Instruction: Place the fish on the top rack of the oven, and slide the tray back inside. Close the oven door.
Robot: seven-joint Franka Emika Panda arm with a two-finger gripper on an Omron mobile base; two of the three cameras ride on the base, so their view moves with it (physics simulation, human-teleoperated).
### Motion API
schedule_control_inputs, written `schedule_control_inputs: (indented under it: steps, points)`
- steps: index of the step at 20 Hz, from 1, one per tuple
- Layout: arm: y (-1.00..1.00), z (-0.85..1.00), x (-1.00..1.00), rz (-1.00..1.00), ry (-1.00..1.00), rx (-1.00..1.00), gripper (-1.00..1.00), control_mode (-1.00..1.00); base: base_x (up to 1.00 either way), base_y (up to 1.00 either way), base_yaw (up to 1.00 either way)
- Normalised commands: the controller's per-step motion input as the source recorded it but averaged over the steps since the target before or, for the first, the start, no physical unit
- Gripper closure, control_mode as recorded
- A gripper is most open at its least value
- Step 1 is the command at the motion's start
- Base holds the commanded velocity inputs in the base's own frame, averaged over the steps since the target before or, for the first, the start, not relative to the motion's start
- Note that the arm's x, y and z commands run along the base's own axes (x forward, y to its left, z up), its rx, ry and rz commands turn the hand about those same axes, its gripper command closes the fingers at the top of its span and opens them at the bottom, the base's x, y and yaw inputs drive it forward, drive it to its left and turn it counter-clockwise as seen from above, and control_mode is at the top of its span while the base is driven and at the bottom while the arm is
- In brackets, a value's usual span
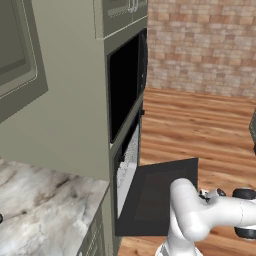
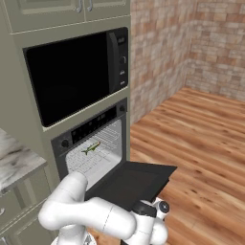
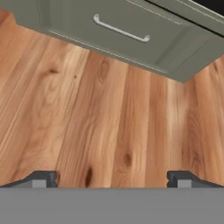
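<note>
Inside the oven (image 2: 93,143), on the top rack (image 2: 98,154), we see the fish (image 2: 90,149) lying near the rack's middle, angled. We note the oven door (image 2: 131,184) folded down flat, about level, in front of the cavity; above sits a glossy black glass-fronted unit (image 2: 72,79). Our gripper (image 3: 112,179) hangs low over the wooden floor (image 3: 109,131), jaws spread fully wide, nothing between them. A green drawer front (image 3: 118,35) with a metal handle (image 3: 121,29) lies just beyond.
</note>
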Motion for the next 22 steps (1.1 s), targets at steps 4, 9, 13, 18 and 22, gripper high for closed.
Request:
schedule_control_inputs:
  steps: [4, 9, 13, 18, 22]
  points:
    - [1.00, -0.94, 0.49, 0.01, 0.00, 0.27, -1.00, -1.00, 0.00, 0.00, 0.00]
    - [1.00, -0.84, 0.53, 0.07, -0.03, 0.31, -1.00, -1.00, 0.00, 0.00, 0.00]
    - [1.00, -0.40, 0.44, 0.09, -0.32, 0.36, -1.00, -1.00, 0.00, 0.00, 0.00]
    - [1.00, -0.15, 0.43, 0.13, -0.71, 0.44, -1.00, -1.00, 0.00, 0.00, 0.00]
    - [1.00, 0.00, 0.31, 0.16, -0.77, 0.47, -1.00, -1.00, 0.00, 0.00, 0.00]
